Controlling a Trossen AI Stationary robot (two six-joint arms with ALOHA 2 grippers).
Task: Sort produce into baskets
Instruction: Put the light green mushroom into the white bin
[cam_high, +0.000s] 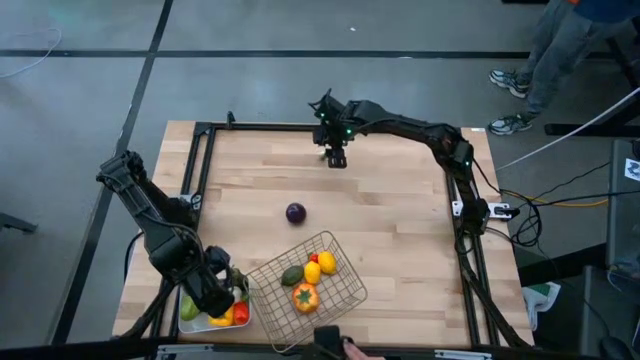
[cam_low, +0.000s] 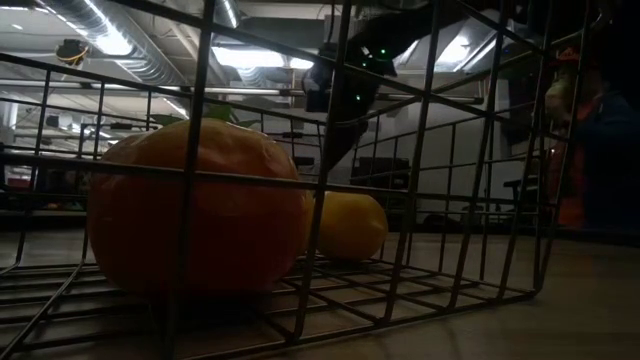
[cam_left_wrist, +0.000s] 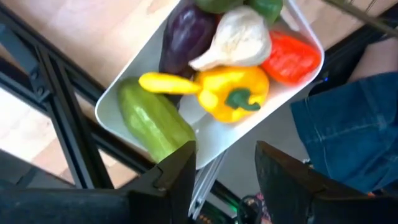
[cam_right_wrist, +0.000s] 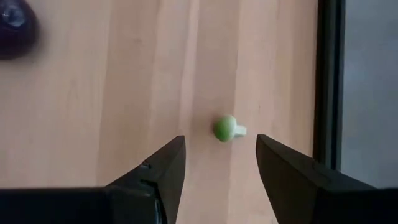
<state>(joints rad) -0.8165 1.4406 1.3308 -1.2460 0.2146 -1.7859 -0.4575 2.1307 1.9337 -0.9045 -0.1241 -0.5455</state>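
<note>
From above, the right hand (cam_high: 336, 157) hangs over the far side of the surface (cam_high: 400, 220). The purple onion (cam_high: 295, 212) lies alone on the bare wood, between this hand and the wire basket (cam_high: 345, 290). The right hand is much nearer to it than the left hand (cam_high: 222, 292), which is down over the white tray (cam_high: 195, 322), just beside the basket. Nothing stands between the right hand and the onion.

From low down, the orange pepper (cam_low: 200, 215) and a lemon (cam_low: 350, 226) sit inside the basket. A dark arm shows behind them, far off.

The left wrist view looks down into the tray. The left hand (cam_left_wrist: 226, 168) is open and holds nothing. In front of it lie a yellow pepper (cam_left_wrist: 227, 91), a cucumber (cam_left_wrist: 154, 121), an eggplant (cam_left_wrist: 186, 34), garlic (cam_left_wrist: 239, 37) and a red piece (cam_left_wrist: 289, 57).

In the right wrist view, the right hand (cam_right_wrist: 221, 163) is open and empty. A small green piece (cam_right_wrist: 226, 129) lies right in front of it, lined up with the gap between its fingers. It is round with a short stem that points off to one side. The onion sits far off to the side. The green piece looks like the next thing to pick.
</note>
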